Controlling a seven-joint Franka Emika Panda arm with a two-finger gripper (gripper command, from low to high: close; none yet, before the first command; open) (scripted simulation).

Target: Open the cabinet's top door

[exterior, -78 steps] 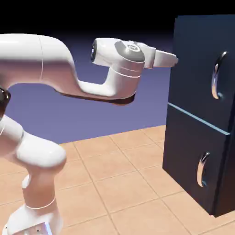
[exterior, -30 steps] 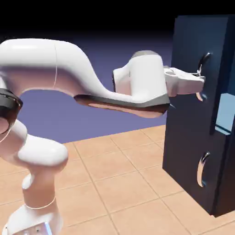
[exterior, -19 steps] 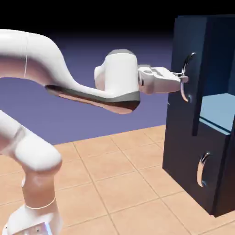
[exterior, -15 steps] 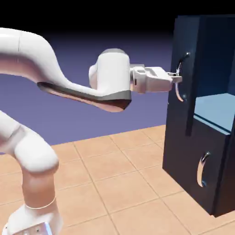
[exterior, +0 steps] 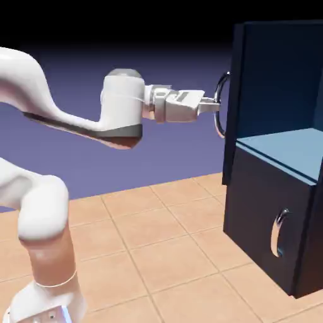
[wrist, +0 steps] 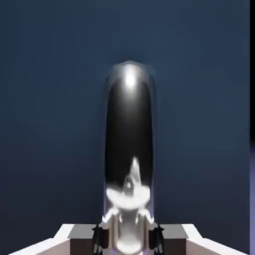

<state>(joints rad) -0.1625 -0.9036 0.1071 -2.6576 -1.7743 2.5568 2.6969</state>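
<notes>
White arm's gripper [exterior: 213,106] is clamped narrow on the chrome handle [exterior: 220,105] of the top door [exterior: 231,101], which stands swung wide, edge-on at the cabinet [exterior: 277,208] front's left edge. Light-blue interior [exterior: 284,148] shows; lower panel [exterior: 268,221] sits closed w/ its handle [exterior: 278,231].

The top door [exterior: 229,104] stood swung out edge-on, leaving the cabinet's [exterior: 271,208] light-blue upper compartment [exterior: 284,148] open to reach. The door's handle [exterior: 219,107] filled the gap between the gripper [exterior: 211,106] fingers.
</notes>
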